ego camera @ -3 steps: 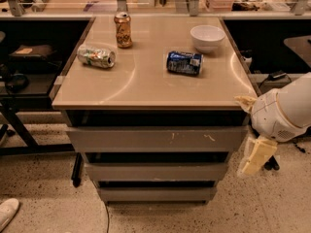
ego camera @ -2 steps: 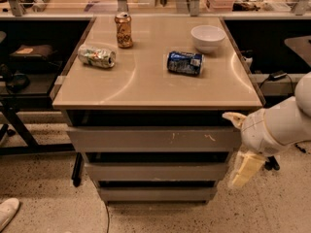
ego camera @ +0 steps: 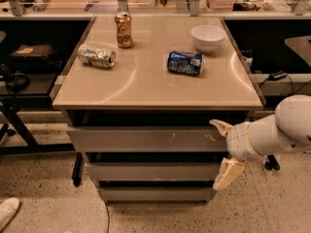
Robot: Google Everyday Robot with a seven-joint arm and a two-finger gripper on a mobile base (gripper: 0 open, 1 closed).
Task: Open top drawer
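Observation:
The top drawer (ego camera: 141, 139) is the widest grey front right under the tabletop, with small white scratches right of centre. It looks pushed in. My gripper (ego camera: 224, 150) is at the drawer front's right end, coming in from the right on a white arm (ego camera: 282, 130). It is open: the upper fingertip (ego camera: 219, 126) sits at the drawer's top right corner, and the lower finger (ego camera: 228, 174) hangs down by the middle drawer (ego camera: 150, 171). The gripper holds nothing.
The beige tabletop (ego camera: 146, 89) carries an upright brown can (ego camera: 124, 29), a crushed silver can (ego camera: 96, 55), a lying blue can (ego camera: 185, 62) and a white bowl (ego camera: 208, 37). The bottom drawer (ego camera: 155, 193) is lowest. A black desk (ego camera: 24, 81) stands left; a shoe (ego camera: 7, 212) lies bottom left.
My gripper has moved down and slightly left, from beside the table's right corner to the right end of the top drawer front. The drawer has not moved.

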